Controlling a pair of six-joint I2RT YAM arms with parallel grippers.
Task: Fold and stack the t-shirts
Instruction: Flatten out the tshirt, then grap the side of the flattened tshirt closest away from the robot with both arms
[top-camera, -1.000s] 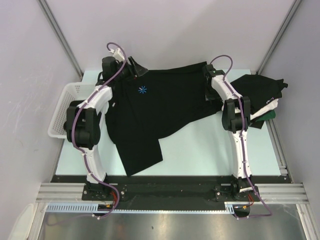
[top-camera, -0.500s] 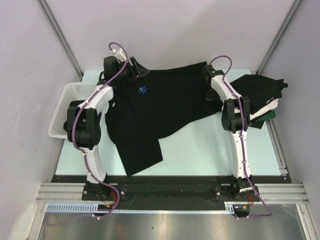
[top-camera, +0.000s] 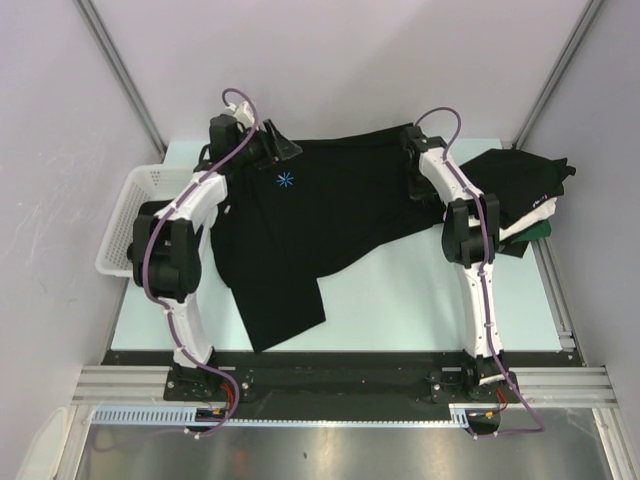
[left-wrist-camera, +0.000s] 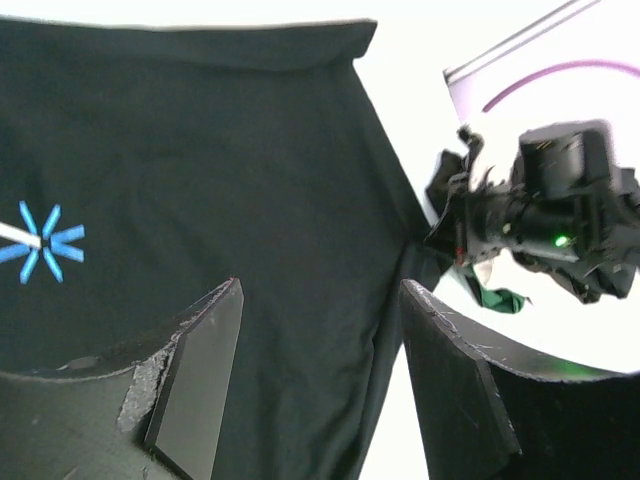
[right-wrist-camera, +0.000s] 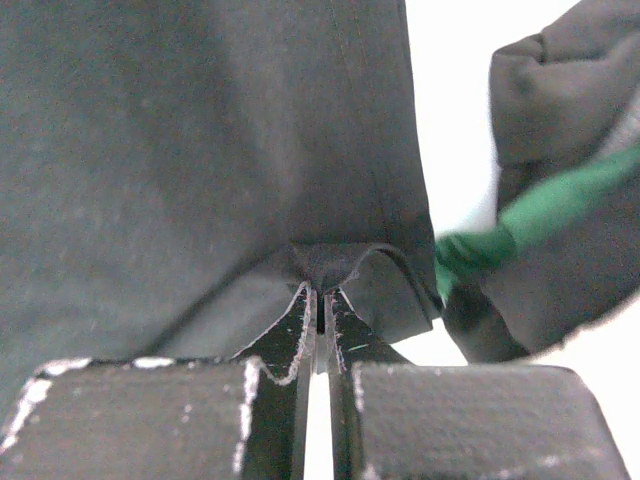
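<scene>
Ahead of the right hand (right-wrist-camera: 320, 298), pressed together on a pinch of its edge, the black t-shirt (top-camera: 330, 205) runs leftward across the table (top-camera: 400, 290) to the left hand (left-wrist-camera: 318, 300), spread open over it; its long axis joins both hands.

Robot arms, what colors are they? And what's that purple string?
The left arm and right arm have white links with chunky black joints. A purple cable runs along each. The left claw and right claw each have two flat black fingers with scuffed, whitish edges.
</scene>
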